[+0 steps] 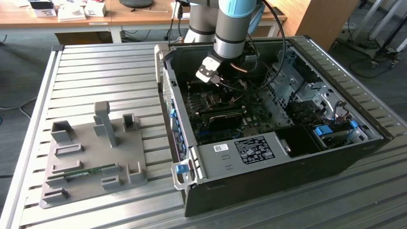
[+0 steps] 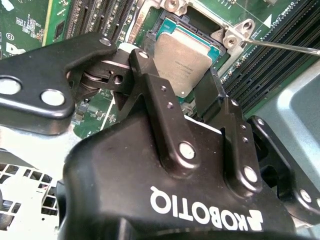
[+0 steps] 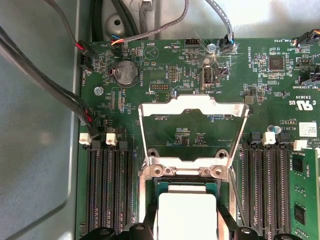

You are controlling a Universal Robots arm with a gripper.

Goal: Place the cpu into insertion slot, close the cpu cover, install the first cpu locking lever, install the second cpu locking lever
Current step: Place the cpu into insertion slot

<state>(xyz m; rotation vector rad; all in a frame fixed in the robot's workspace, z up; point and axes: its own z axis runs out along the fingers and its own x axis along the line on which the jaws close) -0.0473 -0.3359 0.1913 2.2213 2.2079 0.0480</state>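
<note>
The arm point(image 1: 232, 28) is reaching down into the open computer case point(image 1: 267, 186), which is lying on its side on the slatted metal table point(image 1: 102, 71). Down inside, the gripper point(image 2: 176, 80) is hanging right over the socket area of the green circuit board point(image 3: 150, 75). Its black fingers point(image 2: 145, 75) are sitting tight against two opposite edges of the cpu point(image 2: 182, 57), so the claw is closed down to the chip's width and is gripping it. The cpu is lying silver side up directly over the insertion slot point(image 3: 187, 186), and a strip of the slot's dark, teal-edged recess is peeking out beyond one edge of the chip in both wrist views. I cannot tell whether the chip is resting fully down in the recess or sitting just above it. The cpu cover point(image 3: 192, 105) is standing swung open on its hinge, leaning away from the slot, and the board is showing through its big square window. A thin locking lever point(image 2: 285, 47) is sticking out from the frame's corner, and long black memory slots point(image 3: 107, 185) are flanking the socket on both sides. Beyond the cover a coin battery point(image 3: 125, 72) is sitting on the board, with grey cables point(image 3: 45, 75) trailing along the case wall beside it. On the table, to the exterior view's left of the case, a grey fixture tray point(image 1: 95, 143) is carrying a green memory stick point(image 1: 83, 172).
</note>
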